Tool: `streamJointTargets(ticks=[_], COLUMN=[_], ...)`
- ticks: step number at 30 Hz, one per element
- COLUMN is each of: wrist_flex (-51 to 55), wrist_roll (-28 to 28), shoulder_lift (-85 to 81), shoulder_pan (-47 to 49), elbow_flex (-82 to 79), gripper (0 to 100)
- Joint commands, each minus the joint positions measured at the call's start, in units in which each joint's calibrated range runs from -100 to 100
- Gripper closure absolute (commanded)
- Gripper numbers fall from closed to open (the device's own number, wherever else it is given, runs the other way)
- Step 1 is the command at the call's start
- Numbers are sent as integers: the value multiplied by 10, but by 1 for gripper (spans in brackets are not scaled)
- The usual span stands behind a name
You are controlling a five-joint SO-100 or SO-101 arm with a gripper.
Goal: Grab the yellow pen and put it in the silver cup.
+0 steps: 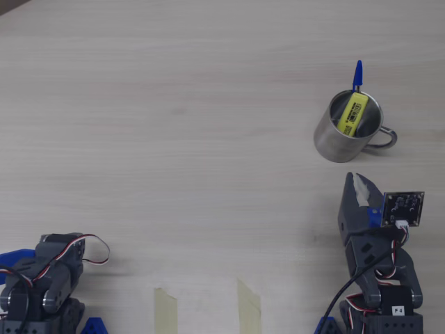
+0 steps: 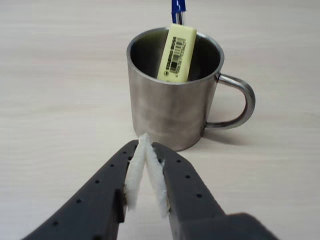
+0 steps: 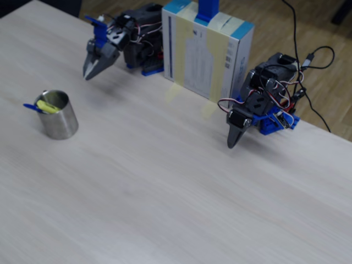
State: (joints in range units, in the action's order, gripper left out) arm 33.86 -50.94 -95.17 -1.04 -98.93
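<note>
Yellow pen [image 2: 177, 52] and one blue pen [image 2: 178, 9] stand in silver cup [image 2: 172, 107]; fingers [image 2: 145, 150] closed, empty.

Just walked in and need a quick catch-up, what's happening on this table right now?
The yellow pen is already standing tilted inside the silver cup, next to a blue-capped pen leaning at the rim. The gripper sits just short of the cup with its jaws closed and empty. A second arm rests idle farther along the table. The placing looks finished.
</note>
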Motion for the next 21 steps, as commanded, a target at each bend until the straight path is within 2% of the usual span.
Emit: streamJointTargets(ticks=[1,21], wrist_flex=[48,249], wrist_roll=[-2,-41], shoulder_lift=[-20,-39], shoulder_pan=[5,5], elbow_flex=[-6,-5], gripper=[97,97])
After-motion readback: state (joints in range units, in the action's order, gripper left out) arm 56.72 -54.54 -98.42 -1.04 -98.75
